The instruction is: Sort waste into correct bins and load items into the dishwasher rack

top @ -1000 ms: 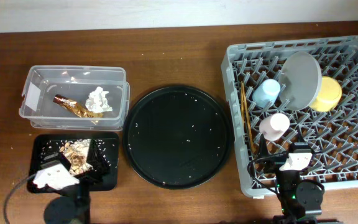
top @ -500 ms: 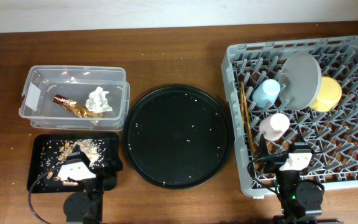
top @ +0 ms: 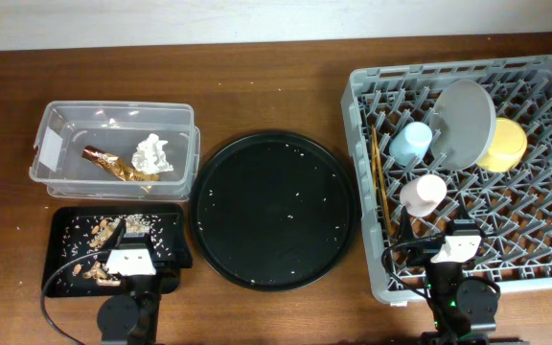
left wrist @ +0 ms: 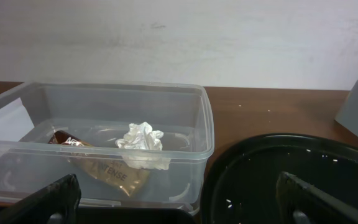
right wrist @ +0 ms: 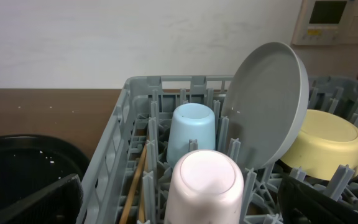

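Nearest the robot's base, the left end effector (left wrist: 178, 188) hangs over the small black tray (top: 50, 247), its fingers spread wide apart and holding nothing. That tray carries the beige food scraps (top: 103, 231), strewn in small clumps. The right end effector (right wrist: 179, 190) sits at the near edge of the dishwasher rack (top: 544, 259), its fingers likewise parted and empty.

Further in, the large round black tray (top: 274, 209) lies at the middle of the counter (top: 257, 77), with only tiny pale specks on it. In the rack, the pink cup (top: 422, 194) stands mouth down closest to the right arm. Thin wooden chopsticks (top: 379, 187) lie along the rack's left side, too close together to count apart. Beyond the pink cup come the light-blue cup (top: 411, 143), then the grey-green plate (top: 464, 124) propped on edge and tilted, with the yellow bowl (top: 504, 144) tipped just beside it on the right.

Farthest on the left, the clear tub (top: 115, 107) with its white label (top: 51, 146) holds one crumpled white tissue (top: 151, 153) and one brown-gold wrapper (top: 113, 165), touching each other.

Counted: two bins, two cups, one plate, one bowl, one rack.
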